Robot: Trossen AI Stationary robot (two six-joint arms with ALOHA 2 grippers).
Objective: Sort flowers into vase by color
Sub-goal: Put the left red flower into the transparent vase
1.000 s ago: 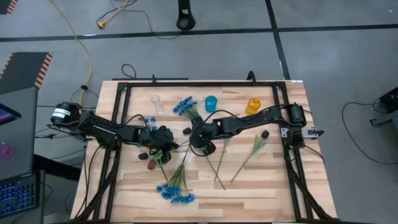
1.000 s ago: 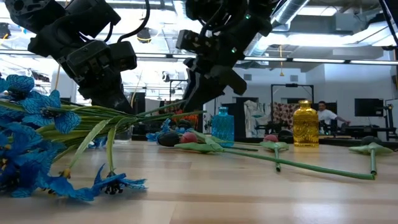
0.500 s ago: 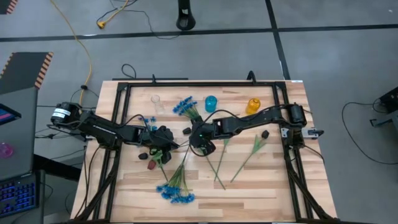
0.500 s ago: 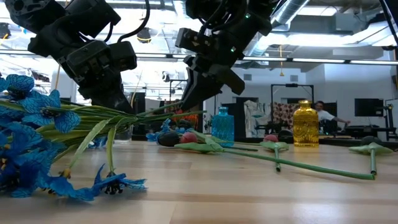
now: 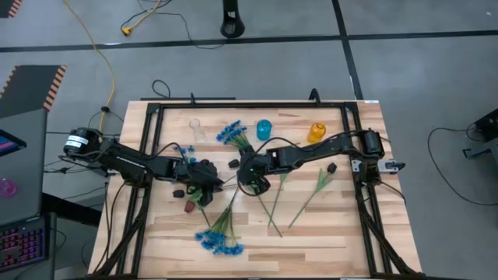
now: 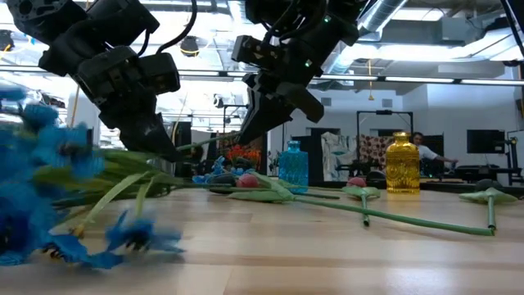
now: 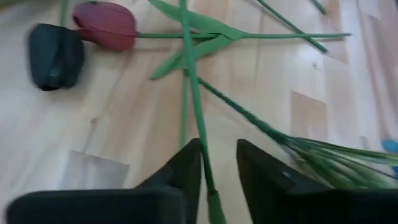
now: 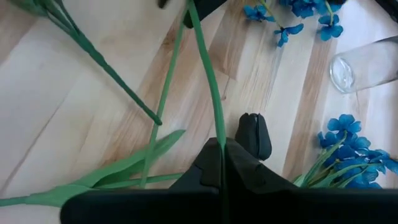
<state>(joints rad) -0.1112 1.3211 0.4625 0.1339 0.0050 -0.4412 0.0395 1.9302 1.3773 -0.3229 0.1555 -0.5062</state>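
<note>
A bunch of blue blossoms (image 5: 218,241) lies near the table's front, blurred in the low view (image 6: 49,188). Its green stems run in below my two grippers at mid-table. My right gripper (image 5: 245,185) (image 8: 222,144) is shut on a long green stem (image 8: 208,81). My left gripper (image 5: 212,185) (image 7: 219,146) is narrowly open, with a green stem (image 7: 198,112) running through the gap between its fingers, close along one finger. A dark red tulip bud (image 7: 106,25) and a near-black bud (image 7: 56,56) lie on the table beyond it. My right gripper pinches the green stem (image 8: 219,135) between its two fingers, which slant down from above and lie across it. The stem is lifted clear of the table here (image 6: 209,144) and runs on toward my left gripper. Whether my left gripper's finger touches the stem, I cannot tell.
A clear glass vase (image 5: 196,127), a blue vase (image 5: 264,128) and a yellow vase (image 5: 316,132) stand along the far side. A second blue bunch (image 5: 231,134) lies there. Loose buds (image 5: 233,163) (image 5: 332,167) and green stems (image 5: 272,206) (image 5: 311,194) lie mid-table. A person (image 6: 422,147) sits in the room behind.
The near blue bunch has dropped lower toward the table, blossoms and stems sinking and blurred in motion, while one green stem stays up between the grippers. My left gripper has opened a little.
</note>
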